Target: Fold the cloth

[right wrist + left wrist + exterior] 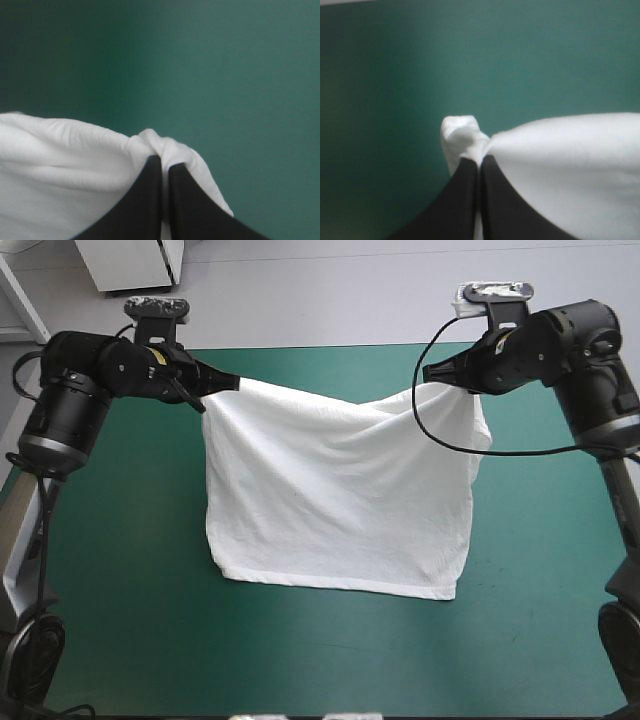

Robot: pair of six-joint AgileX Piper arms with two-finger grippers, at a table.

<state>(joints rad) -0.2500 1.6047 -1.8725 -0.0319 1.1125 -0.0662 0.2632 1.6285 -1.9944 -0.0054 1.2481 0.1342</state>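
High view: the T-shirt [340, 500] hangs stretched between both arms over the teal-green bench [110, 570], its lower edge down on the bench. The left gripper [228, 383] pinches one upper corner and the right gripper [432, 371] pinches the other, each pressed together on white fabric.

1. Left arm [75, 400] comes in from the left side, raised, forearm roughly level, wrist pointing inward toward the other arm.
2. Left gripper [228, 383]: black fingers all but closed, tips meeting in a point, pinching an upper corner of the T-shirt [340, 500].
3. Right arm [600, 370] mirrors it from the right side, raised, wrist pointing inward.
4. Right gripper [432, 371]: fingers pressed together on the opposite upper corner, only a thin slit between them.
5. Grippers face each other, well apart.
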